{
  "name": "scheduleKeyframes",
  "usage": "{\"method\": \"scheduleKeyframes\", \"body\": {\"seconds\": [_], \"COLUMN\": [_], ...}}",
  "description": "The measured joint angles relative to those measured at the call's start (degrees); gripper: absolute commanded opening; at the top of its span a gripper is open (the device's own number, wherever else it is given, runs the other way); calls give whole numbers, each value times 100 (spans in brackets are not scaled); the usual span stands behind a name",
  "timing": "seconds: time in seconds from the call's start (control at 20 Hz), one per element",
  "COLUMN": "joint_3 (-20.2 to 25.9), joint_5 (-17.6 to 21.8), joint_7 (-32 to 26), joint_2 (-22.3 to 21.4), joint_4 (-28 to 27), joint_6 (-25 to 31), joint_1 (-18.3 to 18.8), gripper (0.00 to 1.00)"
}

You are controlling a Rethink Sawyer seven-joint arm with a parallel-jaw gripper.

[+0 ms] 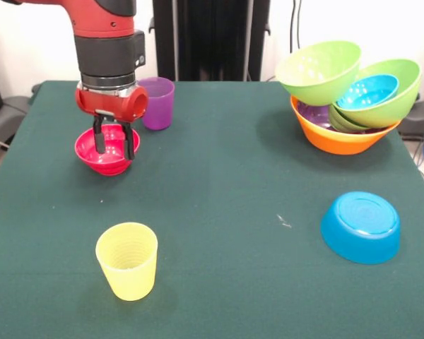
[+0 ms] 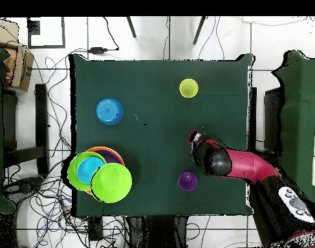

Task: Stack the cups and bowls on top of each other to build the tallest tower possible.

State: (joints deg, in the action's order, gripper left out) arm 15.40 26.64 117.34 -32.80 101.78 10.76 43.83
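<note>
arm: red and black arm (image 1: 106,42) comes down over the table's left part in the front view; in the overhead view it reaches in from the lower right and hides what is under its end.
gripper: gripper (image 1: 113,145) hangs over the pink-red bowl (image 1: 104,154).
fingers: two dark fingers (image 1: 98,140) spread apart, one at each side of the bowl's hollow; whether they touch the bowl's wall cannot be told.
pink-red bowl: upright on the green table (image 1: 219,212), near the left edge in the front view, just beside the purple cup.
purple cup: translucent purple cup (image 1: 157,102) stands upright, mouth up, just behind and to the right of the pink-red bowl; in the overhead view it shows just below the arm's end (image 2: 187,181).
yellow cup: pale ribbed yellow cup (image 1: 127,260) stands upright, mouth up, at the near left of the front view, well apart from all else; also seen from above (image 2: 189,88).
lone blue bowl: blue bowl (image 1: 360,226) lies upside down, bottom up, slightly tilted, at the near right of the front view, alone.
tower: orange bowl (image 1: 336,138) is the base, at the far right of the front view; a purple bowl (image 1: 314,113) shows inside it.
tower, upper part: three lime green bowls lean in the pile; one (image 1: 318,70) is tilted on the left rim, a second (image 1: 389,99) tilts to the right and holds a small blue bowl (image 1: 367,90), and a third (image 1: 343,121) shows only as an edge under it.
tower, from above: the pile (image 2: 98,173) sits by the table's lower left corner.
</note>
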Motion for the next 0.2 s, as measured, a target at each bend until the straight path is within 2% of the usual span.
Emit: {"method": "scheduleKeyframes", "body": {"seconds": [0.2], "joint_3": [-300], "joint_5": [0], "joint_7": [0], "joint_2": [-95], "joint_4": [89], "joint_6": [-169], "joint_1": [-311], "gripper": [100]}}
